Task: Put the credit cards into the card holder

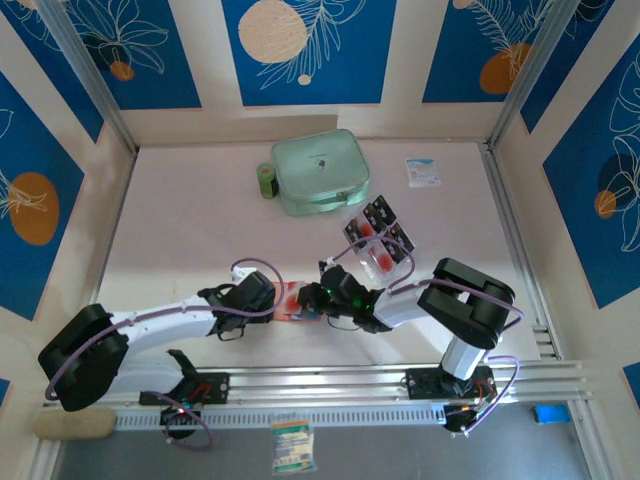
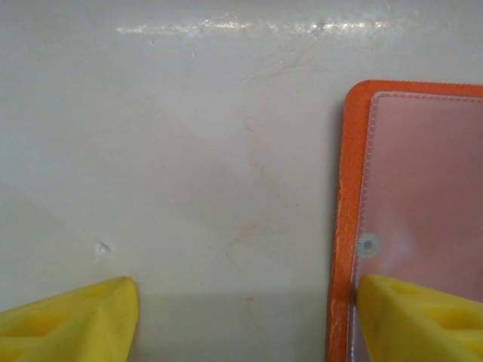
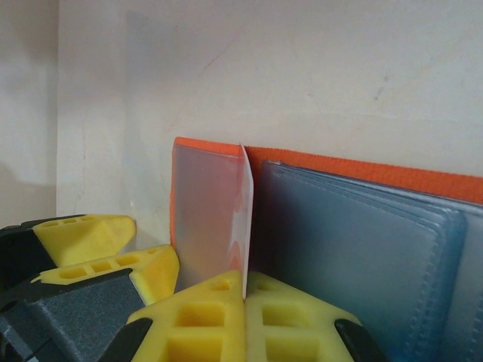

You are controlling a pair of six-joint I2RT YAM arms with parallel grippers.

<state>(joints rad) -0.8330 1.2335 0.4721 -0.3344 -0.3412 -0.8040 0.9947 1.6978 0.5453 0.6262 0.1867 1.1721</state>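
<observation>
The orange card holder point(image 1: 293, 304) lies open on the table between my two grippers. My right gripper point(image 3: 245, 283) is shut on the holder's thin clear pocket flap point(image 3: 215, 211), which it holds upright; the grey inner pockets point(image 3: 355, 249) lie to the right of it. My left gripper point(image 2: 249, 317) is open, and its right fingertip point(image 2: 423, 317) rests on the holder's clear pocket point(image 2: 423, 181) near the orange edge. Its left fingertip point(image 2: 75, 317) is over bare table. The credit cards point(image 1: 380, 240), black with red areas, stand behind my right gripper point(image 1: 320, 297).
The cards sit in a clear plastic rack point(image 1: 392, 262). A mint-green zip case point(image 1: 320, 170) and a green roll point(image 1: 265, 181) lie at the back, and a white-and-blue packet point(image 1: 422, 172) sits at the back right. Metal rails run along the near edge point(image 1: 330, 385).
</observation>
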